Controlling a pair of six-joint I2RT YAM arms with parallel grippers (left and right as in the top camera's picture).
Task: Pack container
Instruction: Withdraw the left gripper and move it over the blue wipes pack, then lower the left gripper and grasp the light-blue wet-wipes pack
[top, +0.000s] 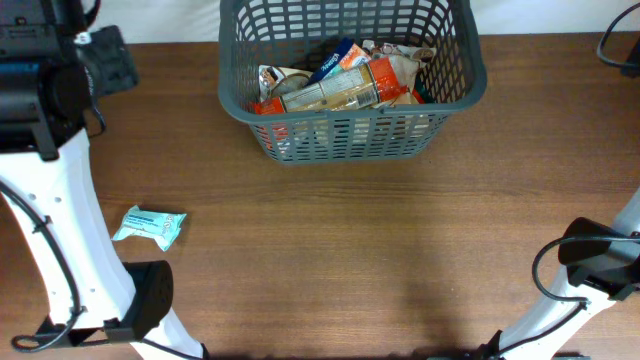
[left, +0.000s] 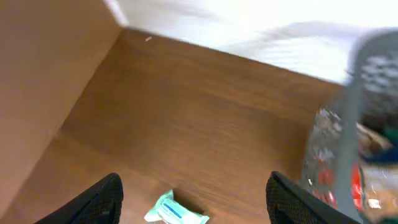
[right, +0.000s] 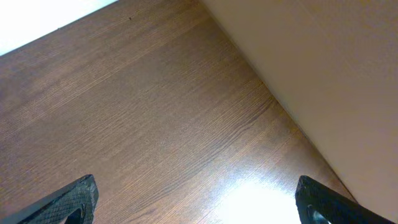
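1. The left gripper (left: 194, 182) is standing spread, its two dark fingers (left: 102, 200) showing wide apart with nothing pinched between them.
2. Seen through that gap, a teal packet (left: 177, 212) is lying flat on the wooden table (left: 186, 106), and neither finger is touching it.
3. The right gripper (right: 196, 186) is gaping at its widest, gripping nothing, and is facing the wood close to the table's edge.
4. The container (top: 350, 138) is sitting upright at the far middle of the table, and its grey wall is showing blurred at the right edge of the left wrist view.
5. Food packets (top: 340, 85) are lying heaped inside it, orange, white and blue among them.
6. In the overhead view the teal packet is resting near the left arm (top: 90, 230), well apart from the container.
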